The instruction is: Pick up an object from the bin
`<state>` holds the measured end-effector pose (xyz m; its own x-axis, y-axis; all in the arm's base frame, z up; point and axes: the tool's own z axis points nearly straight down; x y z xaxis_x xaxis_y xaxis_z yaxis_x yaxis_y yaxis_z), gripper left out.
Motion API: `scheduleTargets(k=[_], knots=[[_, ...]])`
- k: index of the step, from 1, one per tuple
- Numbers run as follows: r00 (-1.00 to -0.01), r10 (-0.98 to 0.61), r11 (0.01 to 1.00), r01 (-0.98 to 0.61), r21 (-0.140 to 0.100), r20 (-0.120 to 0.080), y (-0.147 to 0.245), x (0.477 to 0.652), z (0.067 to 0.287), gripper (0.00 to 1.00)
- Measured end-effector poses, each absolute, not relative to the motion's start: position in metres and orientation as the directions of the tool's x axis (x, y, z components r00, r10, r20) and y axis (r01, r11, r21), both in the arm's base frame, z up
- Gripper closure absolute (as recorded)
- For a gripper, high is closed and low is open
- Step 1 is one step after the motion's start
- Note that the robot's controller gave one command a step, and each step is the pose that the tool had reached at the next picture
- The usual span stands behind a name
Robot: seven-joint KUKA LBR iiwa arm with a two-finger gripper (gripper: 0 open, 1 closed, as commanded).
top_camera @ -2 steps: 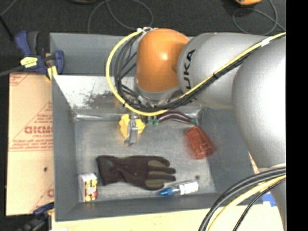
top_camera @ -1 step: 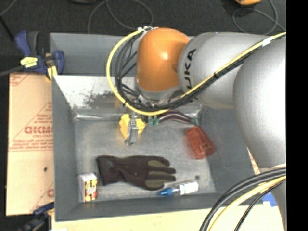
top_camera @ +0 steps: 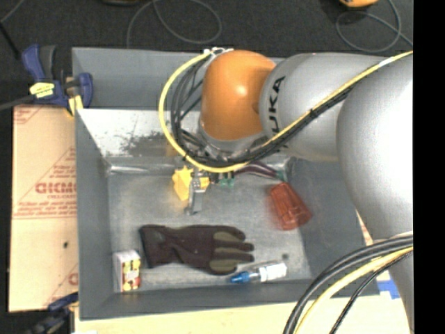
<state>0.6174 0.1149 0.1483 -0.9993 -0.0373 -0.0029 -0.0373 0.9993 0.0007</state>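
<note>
end effector (top_camera: 197, 202) mid bin (top_camera: 90, 186), walls well apart, grip cannot tell | yellow block (top_camera: 182, 184) just beside | dark glove (top_camera: 195, 248) near

The grey metal bin (top_camera: 135, 200) has a flat, speckled floor. At its near left corner stands a small white cardboard box with red and yellow print (top_camera: 127, 270). Just right of it a dark brown fabric glove with olive fingertips (top_camera: 195, 248) lies flat, fingers pointing right. A white plastic tube with a blue tip (top_camera: 261, 273) lies just beside those fingertips. A ribbed orange-red translucent plastic piece (top_camera: 288, 206) lies at the right.
</note>
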Motion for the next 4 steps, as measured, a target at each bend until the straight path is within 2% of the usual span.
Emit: scheduleTargets(k=[1, 4], knots=[[-0.985, -0.173, 0.985, -0.173, 0.002, -0.004, 0.0654, 0.6504, 0.0719, 1.00], [-0.986, -0.168, 0.986, -0.168, 0.003, -0.004, 0.0654, 0.6504, 0.0718, 1.00]])
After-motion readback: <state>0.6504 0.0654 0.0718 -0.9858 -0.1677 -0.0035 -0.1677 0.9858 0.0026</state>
